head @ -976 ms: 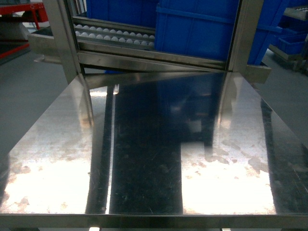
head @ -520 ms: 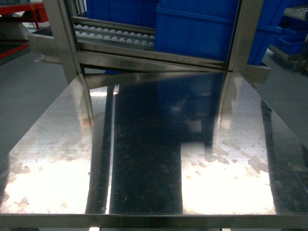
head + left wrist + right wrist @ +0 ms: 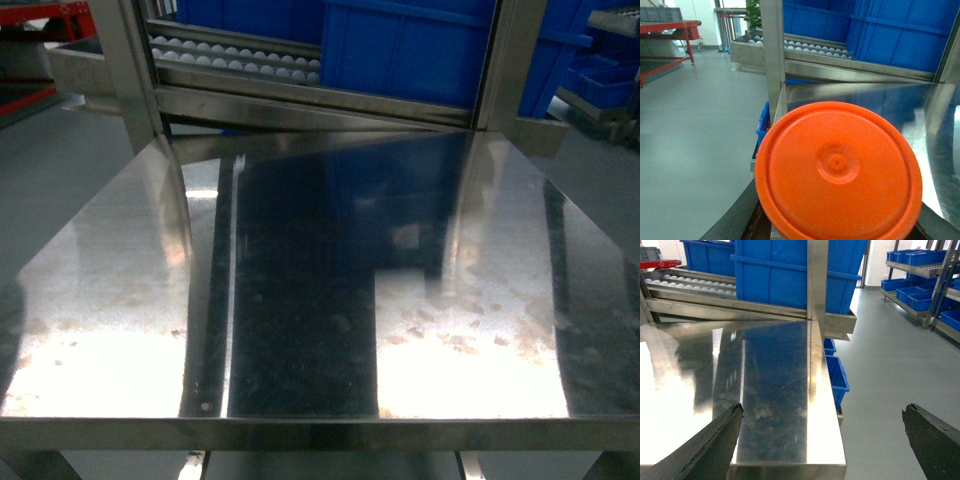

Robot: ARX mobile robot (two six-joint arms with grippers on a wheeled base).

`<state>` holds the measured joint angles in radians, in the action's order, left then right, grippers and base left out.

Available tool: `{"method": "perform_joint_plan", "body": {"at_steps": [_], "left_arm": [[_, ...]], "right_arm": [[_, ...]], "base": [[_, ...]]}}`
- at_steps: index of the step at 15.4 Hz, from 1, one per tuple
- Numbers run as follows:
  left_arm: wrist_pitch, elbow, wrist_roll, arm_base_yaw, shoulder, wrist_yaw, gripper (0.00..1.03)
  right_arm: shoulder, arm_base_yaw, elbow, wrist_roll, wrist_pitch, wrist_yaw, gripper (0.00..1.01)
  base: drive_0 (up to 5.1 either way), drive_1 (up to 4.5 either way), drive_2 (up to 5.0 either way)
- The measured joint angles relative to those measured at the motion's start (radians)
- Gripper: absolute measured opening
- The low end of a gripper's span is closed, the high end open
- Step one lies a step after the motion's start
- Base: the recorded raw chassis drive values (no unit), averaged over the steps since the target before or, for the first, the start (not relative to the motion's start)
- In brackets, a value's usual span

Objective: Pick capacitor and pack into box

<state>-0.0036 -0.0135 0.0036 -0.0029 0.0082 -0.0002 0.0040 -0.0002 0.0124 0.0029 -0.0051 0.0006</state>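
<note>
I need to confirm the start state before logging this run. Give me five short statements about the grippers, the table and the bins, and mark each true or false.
1. The left gripper holds an orange round lid. True.
2. The right gripper is shut on a capacitor. False: its fingers are wide apart with nothing between them.
3. Large blue bins stand on the roller rack behind the steel table. True.
4. A pink box sits on the steel table. False: the head view shows no box there.
5. Both arms show in the head view. False: neither does.
</note>
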Motion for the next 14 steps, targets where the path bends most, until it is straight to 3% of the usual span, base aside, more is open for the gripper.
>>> {"method": "perform_joint_plan", "body": {"at_steps": [14], "left_arm": [[-0.003,0.000,0.000,0.000,0.000,0.000,0.45]], "right_arm": [[0.000,0.000,0.000,0.000,0.000,0.000,0.98]], "base": [[0.0,0.00,0.0]]}}
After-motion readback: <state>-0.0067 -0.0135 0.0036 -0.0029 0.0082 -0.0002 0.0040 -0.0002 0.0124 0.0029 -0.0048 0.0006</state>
